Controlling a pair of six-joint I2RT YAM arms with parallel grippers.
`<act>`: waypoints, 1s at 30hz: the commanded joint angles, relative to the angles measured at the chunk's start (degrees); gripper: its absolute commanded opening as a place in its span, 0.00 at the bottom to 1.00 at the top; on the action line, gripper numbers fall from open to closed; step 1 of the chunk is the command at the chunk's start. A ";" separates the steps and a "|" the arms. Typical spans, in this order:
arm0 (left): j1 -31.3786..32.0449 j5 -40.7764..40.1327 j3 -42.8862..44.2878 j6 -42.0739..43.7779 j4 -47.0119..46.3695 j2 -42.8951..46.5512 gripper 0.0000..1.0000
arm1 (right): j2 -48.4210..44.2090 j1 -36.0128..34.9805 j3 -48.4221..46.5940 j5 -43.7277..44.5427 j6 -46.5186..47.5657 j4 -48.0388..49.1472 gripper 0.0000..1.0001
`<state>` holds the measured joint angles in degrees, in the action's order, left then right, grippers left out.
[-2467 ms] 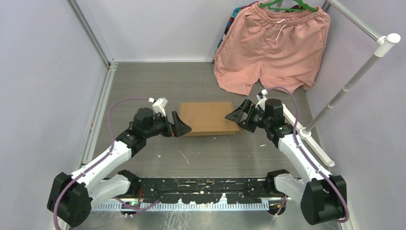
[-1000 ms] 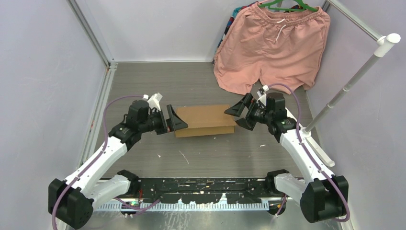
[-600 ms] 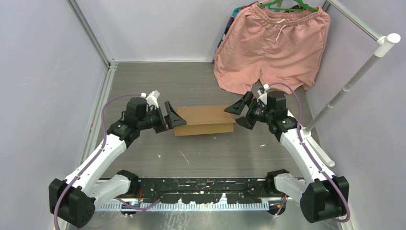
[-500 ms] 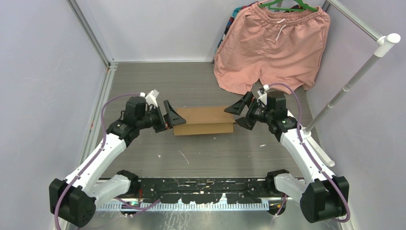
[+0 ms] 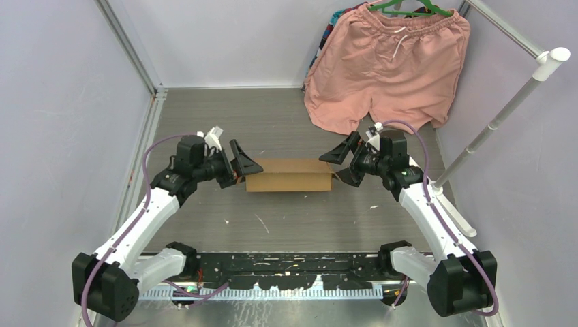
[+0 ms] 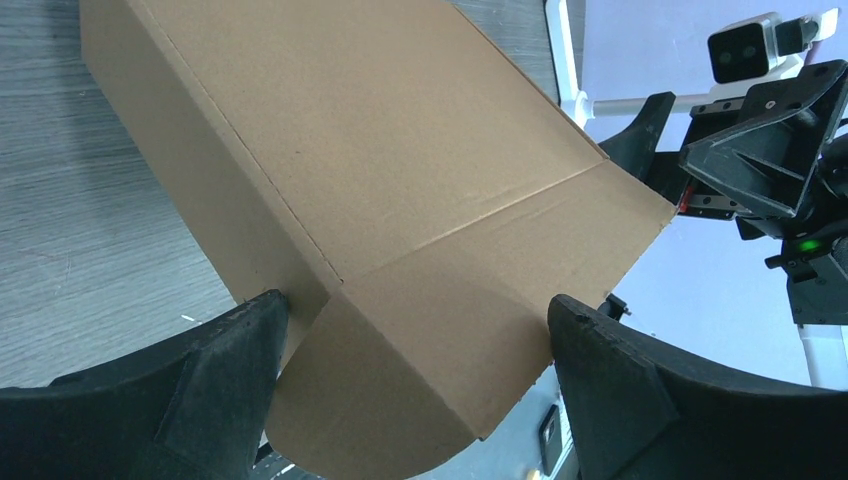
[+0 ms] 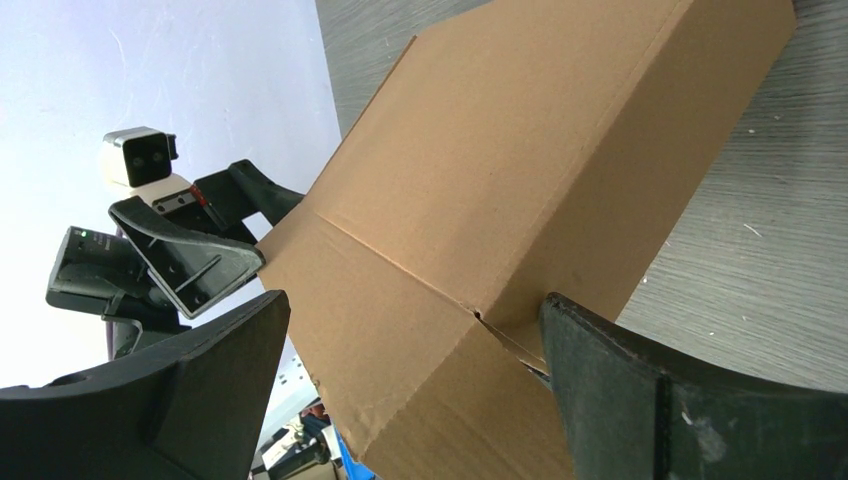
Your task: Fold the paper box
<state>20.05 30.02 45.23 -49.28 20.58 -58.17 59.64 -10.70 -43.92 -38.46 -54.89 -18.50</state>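
Squaring up the paper box (image 5: 290, 176) from both ends is judged to be the step in hand. Nearest the bases, the two arms are seen reaching forward and inward over the grey table (image 5: 272, 225). The box is found held up above the table's middle, lying lengthwise between the grippers. The left gripper (image 5: 245, 158) is held with its jaws spread wide across the box's left end, and the right gripper (image 5: 339, 163) is likewise spread wide across the right end. An end of the box is held by each.

In the left wrist view a rounded flap (image 6: 400, 410) is seen projecting from the box's end between the fingers, apparently not tucked in, with a crease running across the panel where it begins. To do the step well, the box should be steadied by one gripper while the loose flap is pressed along its crease by the other. Pushes should be kept even and low, since light corrugated board is likely to slide or buckle.

Farther back, pink shorts (image 5: 388, 68) are hung against the far wall, well apart from the work, and should be left alone.
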 commanded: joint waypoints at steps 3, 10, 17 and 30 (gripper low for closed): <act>0.69 8.97 3.68 -3.92 -5.92 0.13 1.00 | 0.28 -1.02 -2.92 -8.26 -5.08 4.22 1.00; 0.27 10.02 4.37 -4.90 -5.59 -0.69 1.00 | 1.48 -1.08 -3.08 -9.58 -7.63 6.08 1.00; -0.10 10.57 6.12 -4.92 -3.92 -1.52 1.00 | 2.30 -1.08 -4.24 -10.23 -8.84 6.40 1.00; -0.97 11.93 6.87 -6.37 -3.30 -1.92 1.00 | 3.77 -1.02 -7.86 -10.57 -8.52 3.65 1.00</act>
<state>17.69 30.61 48.73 -51.79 21.85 -59.99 63.16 -9.96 -48.40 -39.70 -59.77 -17.30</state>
